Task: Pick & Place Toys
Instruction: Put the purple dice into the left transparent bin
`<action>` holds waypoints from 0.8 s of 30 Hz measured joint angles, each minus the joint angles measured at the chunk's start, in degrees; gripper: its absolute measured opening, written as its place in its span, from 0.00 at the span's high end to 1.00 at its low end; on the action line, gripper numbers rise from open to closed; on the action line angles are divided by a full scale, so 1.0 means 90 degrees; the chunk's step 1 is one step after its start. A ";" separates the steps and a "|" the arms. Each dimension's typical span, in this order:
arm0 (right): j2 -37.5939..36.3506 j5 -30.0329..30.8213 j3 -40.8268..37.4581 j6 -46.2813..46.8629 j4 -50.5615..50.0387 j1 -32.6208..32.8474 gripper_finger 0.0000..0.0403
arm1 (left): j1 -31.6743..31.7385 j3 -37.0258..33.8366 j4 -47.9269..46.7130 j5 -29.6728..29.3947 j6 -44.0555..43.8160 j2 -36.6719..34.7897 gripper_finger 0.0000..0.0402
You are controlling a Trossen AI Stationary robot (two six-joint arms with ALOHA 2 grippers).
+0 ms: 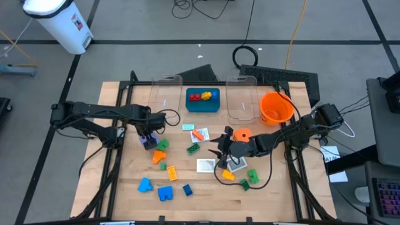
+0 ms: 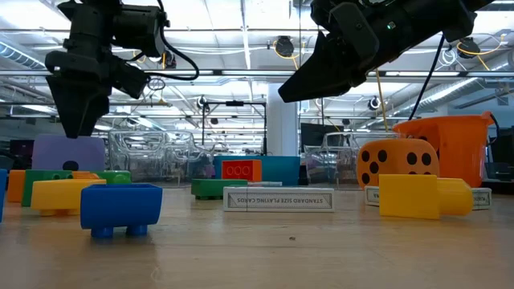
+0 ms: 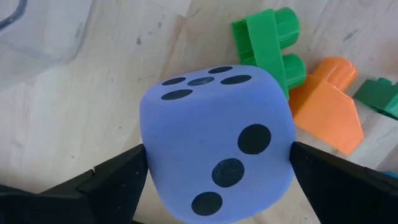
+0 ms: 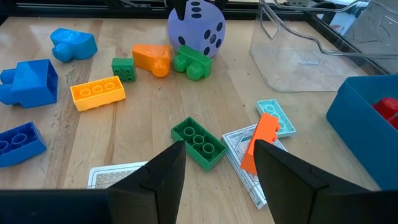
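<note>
Three toys only sit in teal tray [image 1: 203, 106] at upper centre; most bricks, cards, both dice remain on desk [image 1: 125, 194]. Your left pincer [image 1: 149, 139] spread wide, fingers flanking purple die [image 3: 217, 146] at centre left, grip not yet closed. Right pincer [image 1: 220, 152] half open, empty, hovering above green brick [image 4: 199, 143] and orange brick [image 4: 264, 140] mid-frame. Nearly everything left to place.
</note>
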 joint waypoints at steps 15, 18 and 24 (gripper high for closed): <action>0.0000 0.0000 0.0000 0.0000 -0.0028 0.0000 0.54 | 0.0000 0.0008 -0.0248 0.0053 0.0251 -0.0003 0.54; 0.0000 0.0000 0.0000 0.0000 -0.0028 0.0001 0.54 | 0.0000 0.0010 -0.0324 0.0075 0.0376 -0.0058 0.63; 0.0000 0.0000 0.0000 0.0001 -0.0028 0.0001 0.54 | -0.0001 0.0072 -0.0481 0.0173 0.0401 -0.0289 0.79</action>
